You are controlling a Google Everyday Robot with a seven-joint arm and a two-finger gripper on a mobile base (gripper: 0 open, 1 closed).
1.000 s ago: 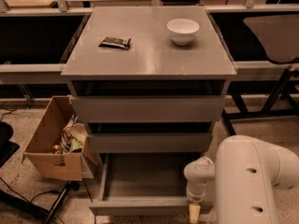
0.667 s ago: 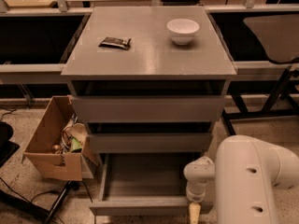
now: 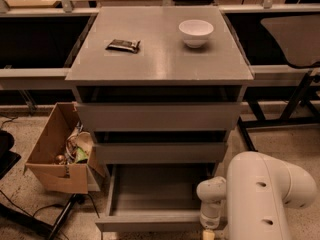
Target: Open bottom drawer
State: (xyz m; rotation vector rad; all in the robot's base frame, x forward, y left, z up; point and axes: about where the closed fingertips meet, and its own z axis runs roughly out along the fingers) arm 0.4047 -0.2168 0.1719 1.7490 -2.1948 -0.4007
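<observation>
The grey cabinet (image 3: 160, 59) has three drawer fronts. Its bottom drawer (image 3: 150, 222) stands pulled out toward me, showing a plain grey tray interior (image 3: 155, 189) with nothing in it. The two drawers above it sit only slightly proud of the frame. My white arm (image 3: 265, 199) fills the lower right corner. The gripper (image 3: 207, 233) hangs at the frame's bottom edge, just past the right end of the bottom drawer's front, and is mostly cut off.
A white bowl (image 3: 196, 32) and a dark snack packet (image 3: 123, 45) lie on the cabinet top. An open cardboard box (image 3: 57, 154) of junk stands on the floor to the left. Dark table frames run behind, and a chair base (image 3: 295, 104) is at right.
</observation>
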